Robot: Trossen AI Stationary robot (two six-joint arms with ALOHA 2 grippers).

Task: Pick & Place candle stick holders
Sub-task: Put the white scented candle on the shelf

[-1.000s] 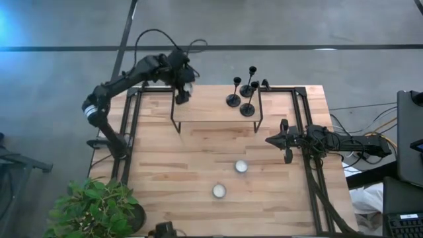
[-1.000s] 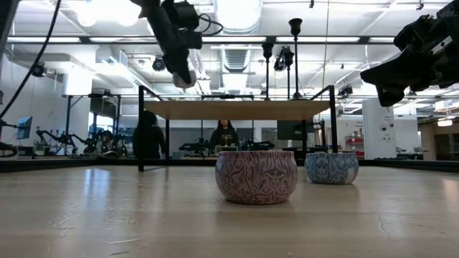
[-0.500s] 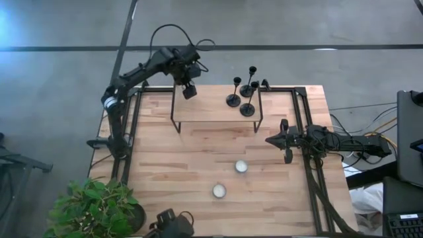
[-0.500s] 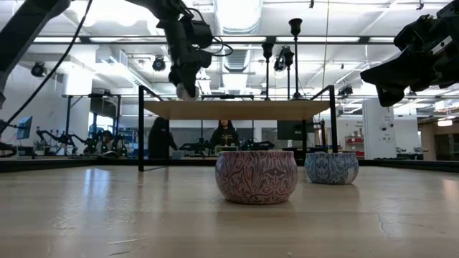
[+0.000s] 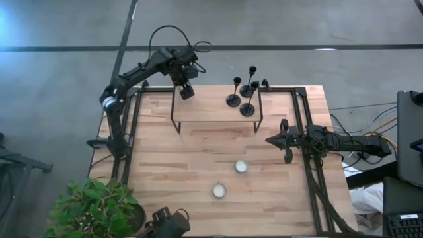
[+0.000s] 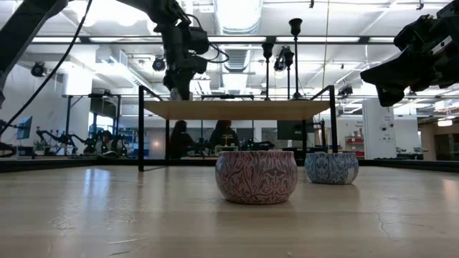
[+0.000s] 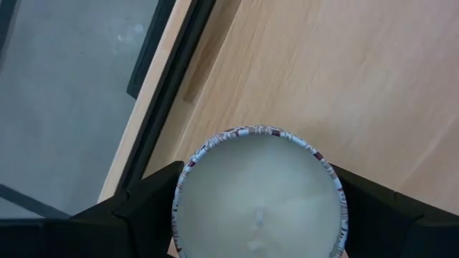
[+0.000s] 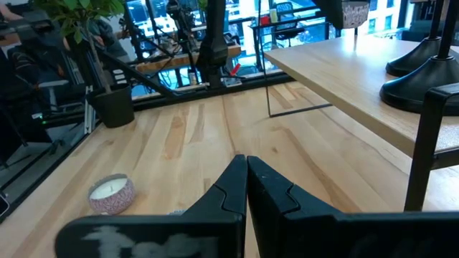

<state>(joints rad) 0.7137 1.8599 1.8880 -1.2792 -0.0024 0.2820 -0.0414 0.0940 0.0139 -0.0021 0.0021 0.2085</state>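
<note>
Three black candle stick holders [image 5: 233, 99] [image 5: 248, 88] [image 5: 248, 109] stand on their round bases at the far right of a raised wooden shelf [image 5: 211, 112]. In the low view they rise above the shelf [image 6: 295, 29]. My left gripper [image 5: 187, 91] hangs over the shelf's far left corner, shut on a round candle tin [image 7: 258, 197] with white wax. My right gripper [image 5: 268, 140] waits shut at the table's right side, level, touching nothing [image 8: 246, 168]. My left gripper pinches the tin's round patterned wall [image 7: 181, 193] between its two fingers [image 7: 143, 211], one on each opposite side. The fingers come from above, pointing steeply down. The wax top faces up toward the wrist. Whether the tin's bottom touches the shelf I cannot tell.
Two more patterned candle tins [image 5: 241, 166] [image 5: 219, 191] sit on the table in front of the shelf, large in the low view [image 6: 256, 176] [image 6: 331, 168]. Black frame rails run along the table's left and right sides. A potted plant [image 5: 99, 208] stands at the near left corner.
My left gripper, still shut on the tin, has gone a little toward the table's right edge and sunk toward the shelf's far left corner. It has tipped to point more steeply down and rolled somewhat. Most of this came in the first half second.
</note>
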